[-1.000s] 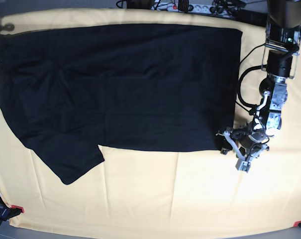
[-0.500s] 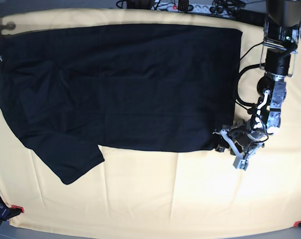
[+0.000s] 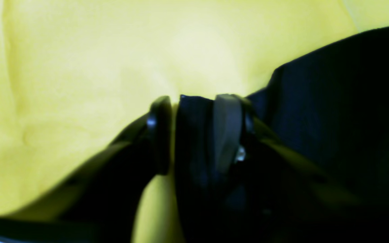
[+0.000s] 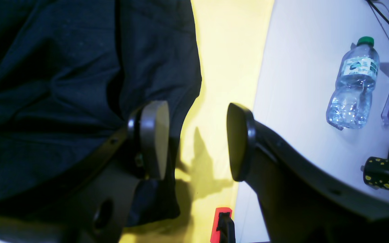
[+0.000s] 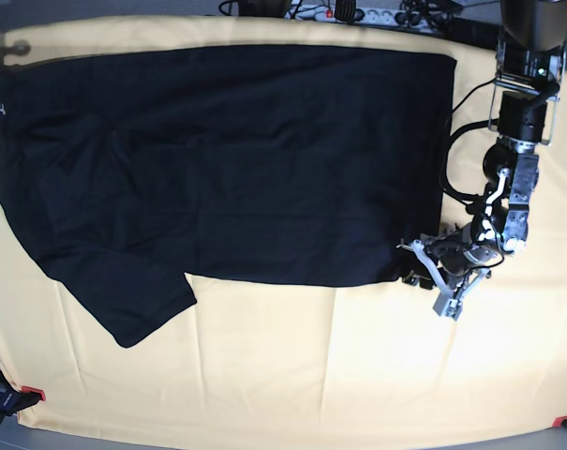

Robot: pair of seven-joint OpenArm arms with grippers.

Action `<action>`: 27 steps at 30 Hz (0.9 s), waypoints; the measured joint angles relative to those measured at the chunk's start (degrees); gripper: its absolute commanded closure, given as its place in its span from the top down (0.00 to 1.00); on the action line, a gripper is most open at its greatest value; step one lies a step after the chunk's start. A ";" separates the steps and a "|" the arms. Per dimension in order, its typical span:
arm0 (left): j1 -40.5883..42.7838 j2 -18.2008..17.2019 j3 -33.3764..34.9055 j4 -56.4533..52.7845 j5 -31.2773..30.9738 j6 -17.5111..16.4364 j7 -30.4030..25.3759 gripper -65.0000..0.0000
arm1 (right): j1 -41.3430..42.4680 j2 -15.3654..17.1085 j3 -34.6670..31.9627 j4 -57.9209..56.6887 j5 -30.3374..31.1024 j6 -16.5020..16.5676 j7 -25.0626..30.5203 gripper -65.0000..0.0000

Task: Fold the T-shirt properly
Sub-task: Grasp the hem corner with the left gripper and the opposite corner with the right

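The black T-shirt (image 5: 227, 159) lies spread flat on the yellow cloth (image 5: 292, 366), one sleeve (image 5: 138, 305) pointing toward the front left. My left gripper (image 5: 422, 265) sits at the shirt's front right corner. In the left wrist view a bunched fold of the T-shirt (image 3: 194, 141) stands between the two fingers (image 3: 226, 125), and the left gripper (image 3: 194, 101) is closing on it. My right gripper (image 4: 196, 138) is open at the shirt's opposite edge. One of its fingers (image 4: 154, 135) rests over the T-shirt (image 4: 62, 84), the other over the table's edge.
A water bottle (image 4: 353, 84) and a black yellow-dotted object (image 4: 385, 173) lie on the white surface beside the table. Red clamps (image 4: 221, 219) (image 5: 30, 391) hold the cloth's corners. A power strip and cables (image 5: 358, 13) run along the far edge.
My left gripper has slid a little left onto the shirt's front right corner, and its jaws have closed in on the fabric. The shirt and right arm have not moved.
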 measured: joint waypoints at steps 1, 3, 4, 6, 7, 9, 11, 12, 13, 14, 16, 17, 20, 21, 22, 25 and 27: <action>0.00 0.00 0.00 0.00 0.00 -0.02 0.00 0.10 | 0.00 0.00 0.00 0.00 0.00 0.00 0.00 0.47; 0.02 0.00 0.00 0.00 0.00 -0.15 0.04 0.00 | 0.00 0.00 0.00 0.00 0.00 0.00 0.00 0.47; 0.02 0.02 0.00 0.00 0.00 -0.15 0.04 0.00 | 0.17 -0.02 0.00 0.00 0.00 0.00 -0.02 0.47; 0.02 0.02 0.00 0.00 0.00 -0.15 0.04 0.00 | 0.96 -0.04 0.00 0.00 0.00 0.15 0.00 0.47; 0.00 0.02 0.00 0.00 0.00 -0.15 0.04 0.00 | 1.73 -0.13 0.00 0.00 0.00 0.15 0.02 0.47; 0.00 0.02 0.00 0.00 0.00 -0.15 0.07 0.00 | 3.76 -0.17 0.00 -0.02 0.00 0.15 0.00 0.47; -0.02 0.02 0.00 0.00 0.00 -0.15 0.13 0.00 | 6.27 -0.17 0.02 -0.02 0.02 0.11 0.26 0.47; -0.04 0.02 0.00 0.00 0.00 -0.15 0.28 0.00 | 7.32 -0.17 0.02 -0.02 0.04 0.09 0.90 0.48; -0.13 0.02 0.00 0.00 0.02 -0.15 0.55 0.00 | 8.13 -0.17 0.00 -0.04 0.83 0.02 1.86 0.53; -0.17 0.02 0.00 0.00 0.02 -0.15 0.94 0.00 | 8.92 -0.17 0.02 -0.13 2.51 0.17 2.58 0.59; -0.17 0.09 0.00 0.00 0.00 -0.15 1.05 0.00 | 11.13 -0.17 -0.76 -1.81 5.27 2.97 3.48 0.65; -0.20 0.13 0.00 0.00 -0.04 -0.15 1.11 0.00 | 12.83 -0.17 -2.05 -3.48 5.11 3.23 4.00 0.65; -0.20 0.15 0.00 0.02 -0.02 -0.13 1.14 0.00 | 18.91 -0.33 -7.06 -11.76 5.64 4.92 6.34 0.65; -0.20 0.15 0.00 0.02 -0.02 -0.13 1.16 0.00 | 21.42 -0.42 -9.29 -15.23 5.31 5.18 6.62 0.65; -0.20 0.15 0.00 0.04 -0.02 -0.13 1.36 0.00 | 24.28 -0.52 -11.61 -19.08 5.20 4.98 6.88 0.65; -0.28 0.15 0.00 0.04 0.13 -0.15 1.38 0.00 | 33.33 -1.22 -18.10 -31.17 6.71 6.29 6.75 0.65; -0.28 0.15 0.00 0.04 0.09 -0.13 1.40 0.00 | 39.89 -2.71 -20.94 -39.54 7.23 8.22 6.49 0.65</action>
